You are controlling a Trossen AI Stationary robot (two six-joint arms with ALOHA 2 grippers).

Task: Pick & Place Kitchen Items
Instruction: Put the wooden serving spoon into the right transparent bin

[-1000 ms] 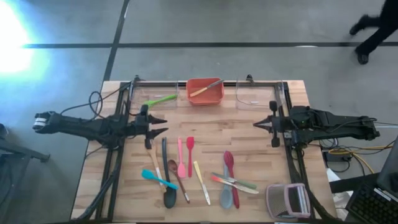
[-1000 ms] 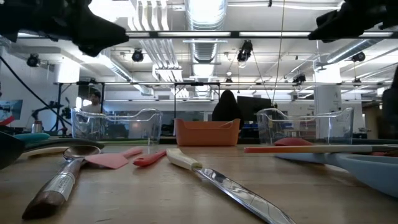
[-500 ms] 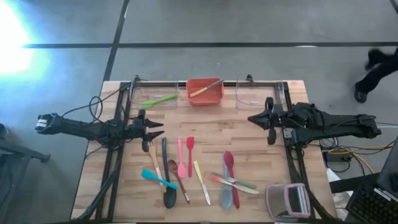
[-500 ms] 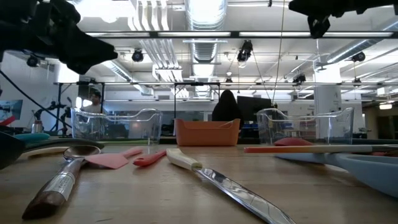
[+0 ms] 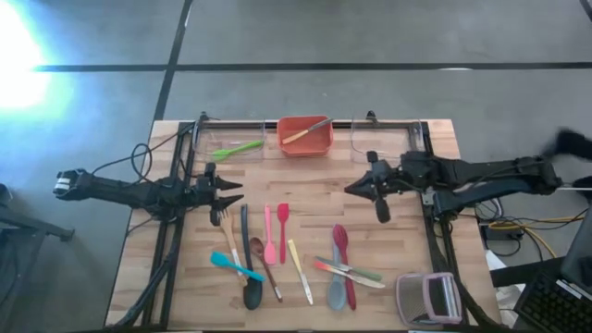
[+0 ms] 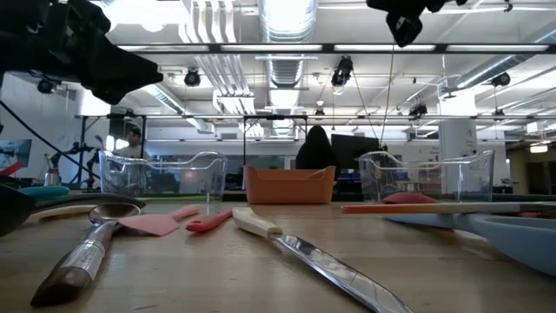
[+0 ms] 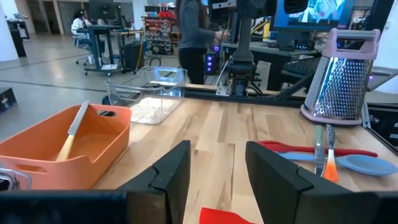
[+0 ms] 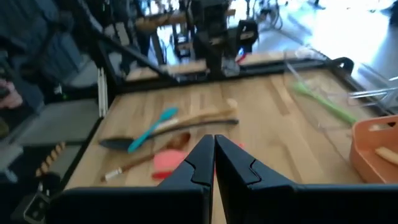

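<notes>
High view: utensils (image 5: 277,242) on table, below both grippers' fingers, untouched

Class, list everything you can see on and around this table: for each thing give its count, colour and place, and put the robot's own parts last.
Orange bin: one, far edge, middle; holds a pale-handled utensil.
Clear bins: two, far edge; left one holds a green utensil, right one looks empty.
Loose utensils: about a dozen, near half of the table; among them a black spoon, pink spatula, red spatula, turquoise spoon, dark red spoon and grey-blue spoon.
Grater: one, pink frame with metal face, near right corner.
Left end effector: open, empty, above the table's left side.
Right end effector: shut, empty, above the table right of centre.
</notes>
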